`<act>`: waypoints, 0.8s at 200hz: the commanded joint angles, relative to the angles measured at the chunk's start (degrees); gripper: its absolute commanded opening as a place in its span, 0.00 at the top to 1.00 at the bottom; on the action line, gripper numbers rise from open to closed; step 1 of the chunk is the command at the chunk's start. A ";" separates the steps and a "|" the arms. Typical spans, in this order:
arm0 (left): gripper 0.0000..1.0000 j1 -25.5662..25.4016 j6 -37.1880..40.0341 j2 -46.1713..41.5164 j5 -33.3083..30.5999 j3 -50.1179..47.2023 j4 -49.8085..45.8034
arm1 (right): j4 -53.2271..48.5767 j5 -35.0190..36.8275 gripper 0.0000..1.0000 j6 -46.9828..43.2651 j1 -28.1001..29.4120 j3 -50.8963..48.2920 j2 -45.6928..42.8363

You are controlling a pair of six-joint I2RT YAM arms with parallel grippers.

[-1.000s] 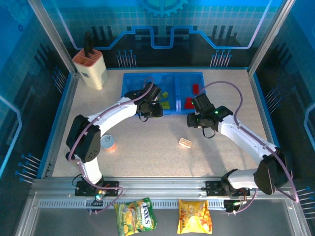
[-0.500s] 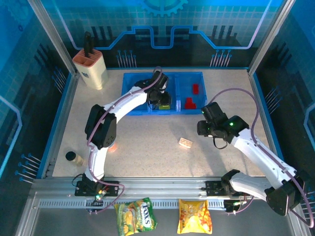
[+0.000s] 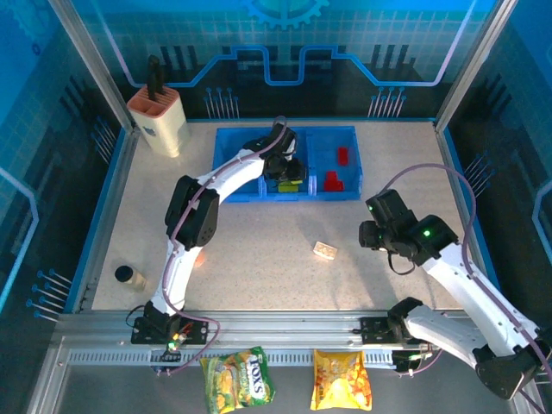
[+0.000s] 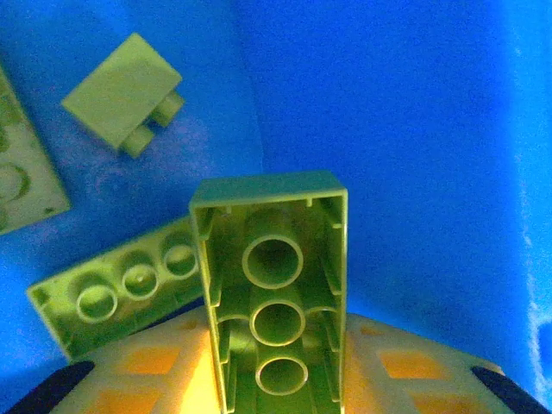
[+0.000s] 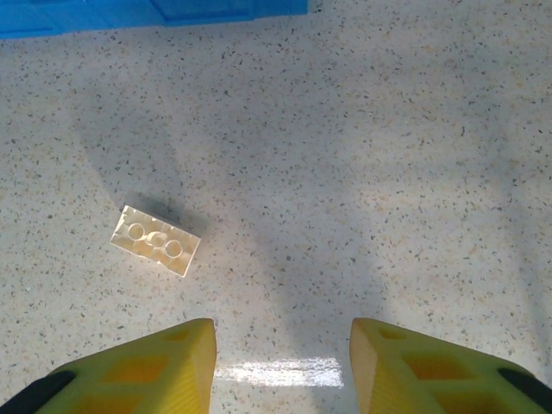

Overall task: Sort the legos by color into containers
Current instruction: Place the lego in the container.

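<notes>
Left hand (image 4: 274, 345) pinching a lime green brick (image 4: 272, 285) between its fingers, hollow underside facing the wrist camera, three round tubes in a row, two studs wide. The hand is down inside the middle compartment of the blue three-compartment tray (image 3: 231, 148). More loose green legos lie on the tray floor just ahead and left of the hand: a long lime brick (image 4: 121, 293) underside up, below the held one, and a small flat lime piece (image 4: 121, 90) further ahead. Two red bricks (image 3: 333, 180) sit in the compartment right of that hand. Right hand (image 5: 276, 345) has fingers spread, nothing between them, over bare speckled bench (image 5: 414, 172). A cream brick (image 5: 155, 240) lies flat ahead-left of it, underside up, apart from the fingers.
</notes>
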 commanded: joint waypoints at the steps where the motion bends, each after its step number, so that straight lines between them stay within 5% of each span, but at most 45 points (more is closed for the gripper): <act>1: 0.64 0.89 1.72 1.76 3.67 2.02 3.61 | -4.10 1.10 0.54 1.67 0.68 0.03 -2.16; 160: 0.56 1.73 2.28 5.58 6.87 4.11 8.85 | -9.46 0.63 0.53 5.67 2.49 0.73 -6.92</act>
